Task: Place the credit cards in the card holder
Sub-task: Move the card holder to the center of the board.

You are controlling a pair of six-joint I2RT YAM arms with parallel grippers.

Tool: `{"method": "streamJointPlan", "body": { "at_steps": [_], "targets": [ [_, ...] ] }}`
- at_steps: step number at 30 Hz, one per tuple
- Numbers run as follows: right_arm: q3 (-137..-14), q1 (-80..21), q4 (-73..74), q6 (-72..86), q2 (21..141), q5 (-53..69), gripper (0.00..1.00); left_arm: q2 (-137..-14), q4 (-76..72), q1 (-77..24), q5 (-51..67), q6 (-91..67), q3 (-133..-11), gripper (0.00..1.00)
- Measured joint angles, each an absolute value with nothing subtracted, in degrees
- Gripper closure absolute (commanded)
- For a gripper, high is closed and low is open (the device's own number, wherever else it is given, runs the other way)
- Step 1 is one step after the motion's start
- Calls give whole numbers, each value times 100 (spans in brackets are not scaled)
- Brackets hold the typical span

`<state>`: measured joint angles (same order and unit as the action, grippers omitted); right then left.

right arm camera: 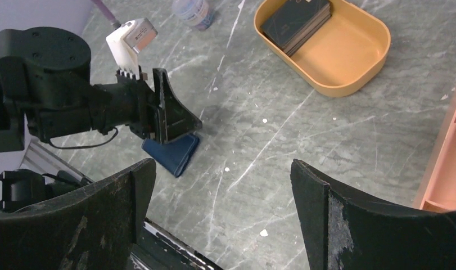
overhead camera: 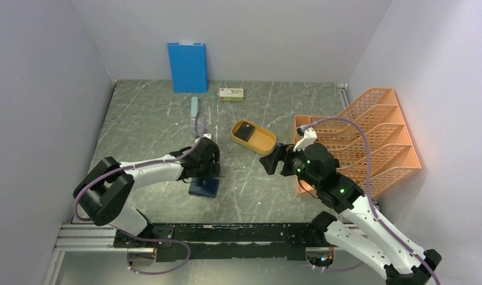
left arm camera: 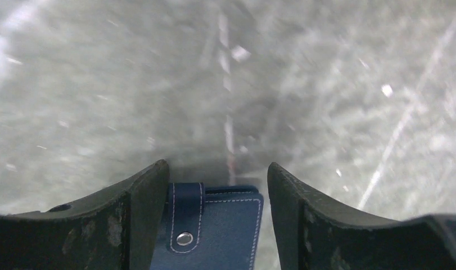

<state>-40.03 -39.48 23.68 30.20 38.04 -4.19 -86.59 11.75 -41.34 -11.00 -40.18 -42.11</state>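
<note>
Status: card holder (overhead camera: 204,187) lies flat and closed on the table (overhead camera: 149,119), left of centre and toward the near edge. The left gripper (overhead camera: 205,172) is down over it, fingers astride one end. From the left wrist view, the snap tab (left arm camera: 185,216) with its metal stud sits between the two fingers (left arm camera: 141,202). One finger is right against the holder's edge and the other shows a thin gap, so the jaws are apart, bracketing it, not clamped on it (holder looks flat on the stone).

The right gripper (overhead camera: 269,161) hangs wide open with nothing in it, just beside the yellow tray (overhead camera: 265,145) and pointed toward the left arm. The cards (overhead camera: 245,130) are a dark stack at one end of that tray, well apart from the holder.

A blue board (overhead camera: 187,67) leans on the back wall, a small box (overhead camera: 231,94) lies near it, and an orange file rack (overhead camera: 375,136) stands along the right wall.
</note>
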Motion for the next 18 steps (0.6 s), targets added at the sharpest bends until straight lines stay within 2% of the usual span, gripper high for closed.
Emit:
{"method": "streamJointPlan", "body": {
  "at_steps": [5,8,14,18],
  "targets": [
    [-4014,-3948,2552,3013,3826,-355,7,-8420,1603,-4484,-1007,-4167,-4322,18],
    [-4047,-3951,2585,2974,3931,-250,9,-7675,2069,-4471,-1173,-4296,-4333,16],
    [-4047,-3992,2357,2976,4401,185,14,-5566,2709,-4473,-1428,-4866,-4154,21],
    [-4001,-4313,1883,3083,4875,283,16,-4609,2845,-4475,-1319,-5516,-3240,26]
  ]
}}
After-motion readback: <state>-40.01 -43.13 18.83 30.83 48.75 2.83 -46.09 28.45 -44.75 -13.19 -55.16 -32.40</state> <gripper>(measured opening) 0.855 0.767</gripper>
